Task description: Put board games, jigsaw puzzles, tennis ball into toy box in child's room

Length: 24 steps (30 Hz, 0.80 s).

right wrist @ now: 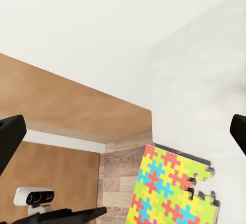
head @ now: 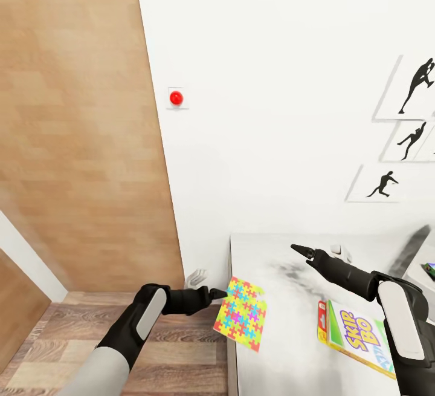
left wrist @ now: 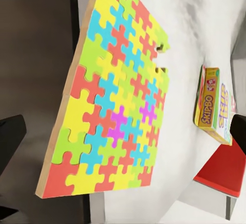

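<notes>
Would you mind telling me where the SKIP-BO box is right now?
In the head view the SKIP-BO box lies flat on the table, right of the jigsaw puzzle and beside the right forearm.

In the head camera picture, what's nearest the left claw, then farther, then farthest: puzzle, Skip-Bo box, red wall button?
From the left gripper:
1. Jigsaw puzzle, right at its tips, overhanging the table's edge.
2. SKIP-BO box, farther right on the table.
3. Red button, high on the wall.

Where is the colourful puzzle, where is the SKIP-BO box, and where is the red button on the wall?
jigsaw puzzle (head: 241,313), head view, middle of its coloured face.
SKIP-BO box (head: 356,337), head view, on the printed lid by the lettering.
red button (head: 176,98), head view, centre of the round red part.
</notes>
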Tool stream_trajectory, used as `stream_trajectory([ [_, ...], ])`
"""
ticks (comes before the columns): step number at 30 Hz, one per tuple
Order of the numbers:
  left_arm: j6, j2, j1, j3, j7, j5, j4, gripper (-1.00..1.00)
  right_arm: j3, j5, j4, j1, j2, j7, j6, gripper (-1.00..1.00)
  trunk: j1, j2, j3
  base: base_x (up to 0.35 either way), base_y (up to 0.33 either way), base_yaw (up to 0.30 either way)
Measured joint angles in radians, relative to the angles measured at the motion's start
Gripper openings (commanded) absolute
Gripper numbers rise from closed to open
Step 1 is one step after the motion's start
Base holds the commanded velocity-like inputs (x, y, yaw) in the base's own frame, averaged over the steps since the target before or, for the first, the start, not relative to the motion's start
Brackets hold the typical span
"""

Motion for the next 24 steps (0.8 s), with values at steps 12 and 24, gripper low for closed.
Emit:
stream_trajectory([
  [12,0.014,0.059,-0.002,0.008,0.000,0.000,-0.032,1.00,0.000,-0.001,0.000,0.000,-0.001,0.001,0.000,1.00,0.038,-0.070,-0.031,0.000,0.000,0.000],
  [24,0.120,0.164,-0.002,0.069,0.002,0.038,-0.103,1.00,0.000,-0.001,0.000,0.000,0.000,0.002,0.000,1.00,0.084,-0.154,-0.069,0.000,0.000,0.000],
])
